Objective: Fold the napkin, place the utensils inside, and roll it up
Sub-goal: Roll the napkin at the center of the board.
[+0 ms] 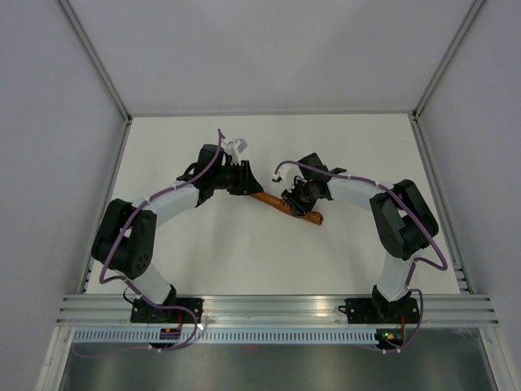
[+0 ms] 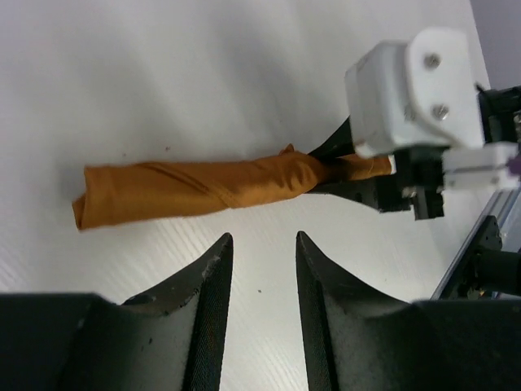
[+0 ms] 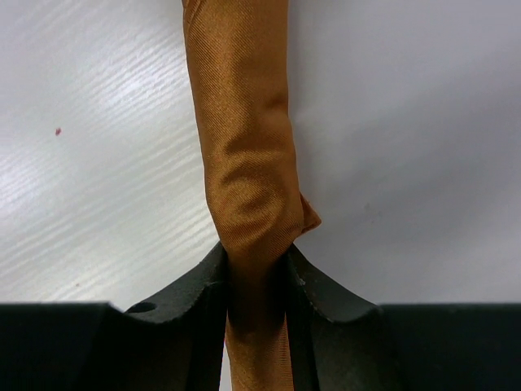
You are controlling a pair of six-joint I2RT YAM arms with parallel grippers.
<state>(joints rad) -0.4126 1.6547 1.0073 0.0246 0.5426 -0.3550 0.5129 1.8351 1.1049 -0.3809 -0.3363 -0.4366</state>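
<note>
The napkin (image 1: pixel 267 199) lies on the table as a tight orange-brown roll (image 2: pixel 195 189), running slantwise between my two arms. My right gripper (image 3: pixel 254 257) is shut on one end of the roll (image 3: pixel 244 147), and the cloth bulges just past its fingertips. From the left wrist view, the right gripper (image 2: pixel 346 167) clamps the roll's right end. My left gripper (image 2: pixel 260 244) is open and empty, its fingertips above the roll's left end and not touching it. In the top view it (image 1: pixel 247 181) sits at the roll's far-left end. The utensils are hidden.
White tabletop (image 1: pixel 244 261) lies all round the roll, bounded by grey walls at the back and sides. An aluminium rail (image 1: pixel 277 305) with the arm bases runs along the near edge. The right wrist's white camera housing (image 2: pixel 411 90) hangs close to the left gripper.
</note>
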